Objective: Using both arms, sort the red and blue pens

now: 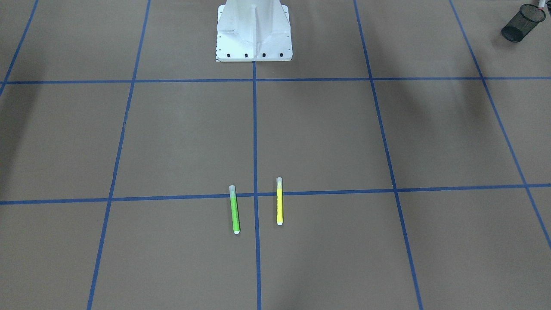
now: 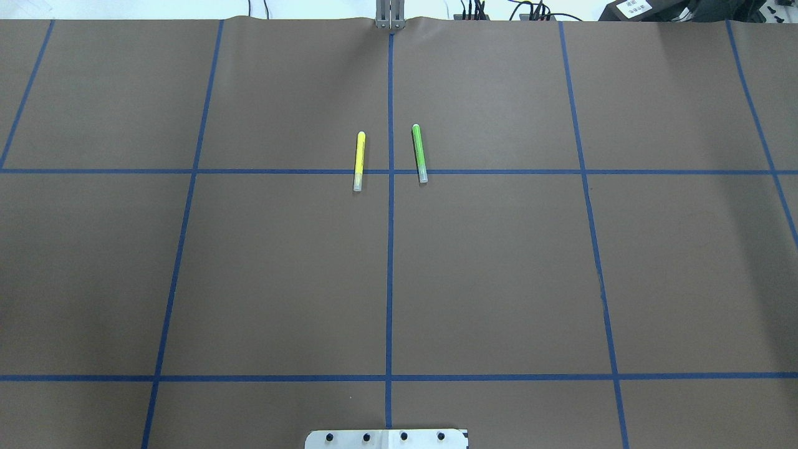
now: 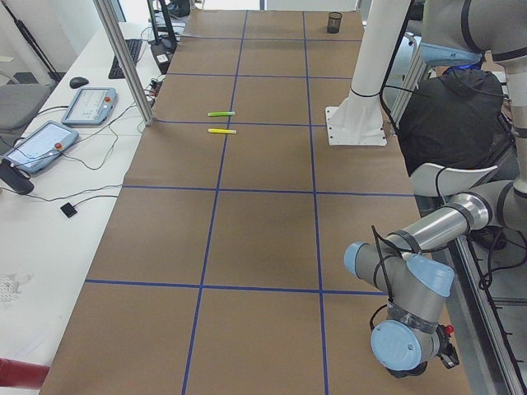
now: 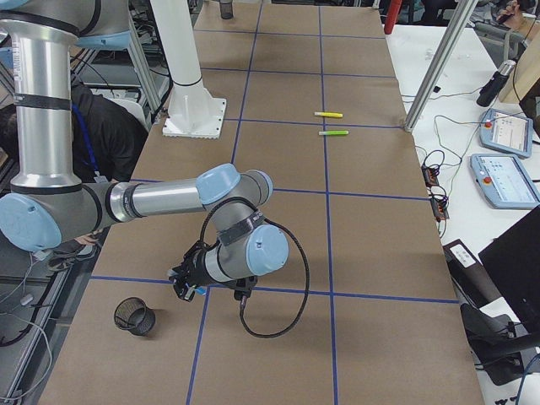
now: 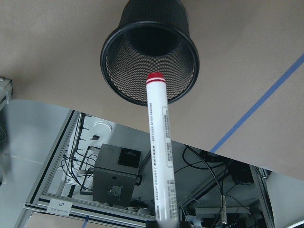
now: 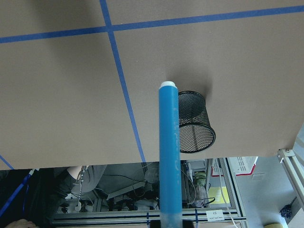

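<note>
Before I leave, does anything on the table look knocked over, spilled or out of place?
Nothing stands out. The red pen is held near the left mesh cup, the blue pen near the right mesh cup, both cups upright; green marker and yellow marker lie parallel, apart, mid-table.

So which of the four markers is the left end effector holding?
The white marker with the red cap, pointing at a mesh cup. The blue marker is in the right end effector; the lime-green marker and yellow marker lie on the table.
</note>
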Robot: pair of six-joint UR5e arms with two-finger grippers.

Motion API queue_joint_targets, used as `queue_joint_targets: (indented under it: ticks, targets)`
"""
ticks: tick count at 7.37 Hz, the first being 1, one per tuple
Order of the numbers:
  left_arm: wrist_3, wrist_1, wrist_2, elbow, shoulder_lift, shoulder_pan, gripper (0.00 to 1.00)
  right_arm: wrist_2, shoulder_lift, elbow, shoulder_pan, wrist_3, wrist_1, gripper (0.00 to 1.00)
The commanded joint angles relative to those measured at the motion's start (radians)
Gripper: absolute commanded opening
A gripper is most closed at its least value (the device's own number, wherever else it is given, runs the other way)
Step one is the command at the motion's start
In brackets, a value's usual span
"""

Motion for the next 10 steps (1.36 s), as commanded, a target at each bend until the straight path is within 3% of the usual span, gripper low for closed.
queue_joint_targets:
  ticks: [1, 9, 10]
  targets:
    - [0.001, -0.006, 0.000, 0.040, -0.003, -0.002, 0.00, 0.001, 0.000, -0.001, 0.000, 0.000, 0.001, 0.00]
    - [-0.007, -0.070, -0.011, 0.142, -0.021, -0.003, 0.00, 0.001, -0.009, -0.003, 0.001, -0.012, 0.004, 0.00]
    - [-0.008, -0.075, -0.011, 0.146, -0.025, -0.003, 0.08, 0.001, -0.009, -0.003, 0.001, -0.012, 0.005, 0.00]
